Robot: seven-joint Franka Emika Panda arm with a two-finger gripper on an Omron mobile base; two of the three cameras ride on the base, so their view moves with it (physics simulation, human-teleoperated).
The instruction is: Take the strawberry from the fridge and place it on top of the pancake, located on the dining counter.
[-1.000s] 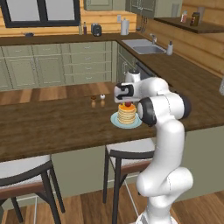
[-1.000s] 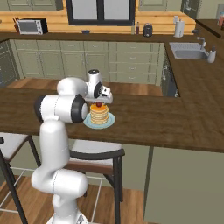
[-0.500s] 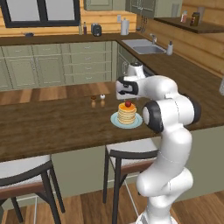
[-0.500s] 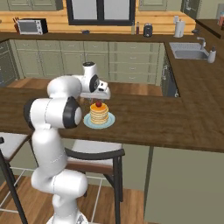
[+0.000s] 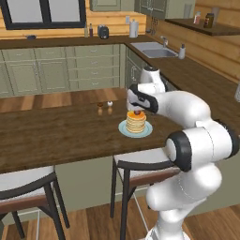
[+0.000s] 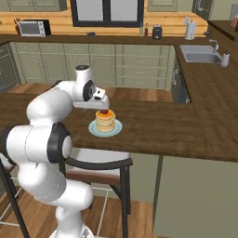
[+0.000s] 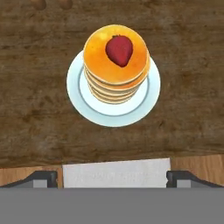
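- Since a second ago the gripper [image 7: 112,177] has lifted off the pancake stack [image 7: 116,63] and spread its jaws; now wide apart, holding nothing
- strawberry [image 7: 119,50] sits on the top pancake, near the middle of it; also seen at [image 6: 105,111]
- plate [image 7: 148,94] on the dining counter [image 5: 56,136], set back from the near edge; bare wood all round
- two small shakers [image 5: 105,105] just behind the plate, apart from it
- stool [image 6: 100,162] below the counter edge

Dark, grainy wooden dining counter [image 7: 188,100] carries a smooth glossy plate [image 7: 148,98].
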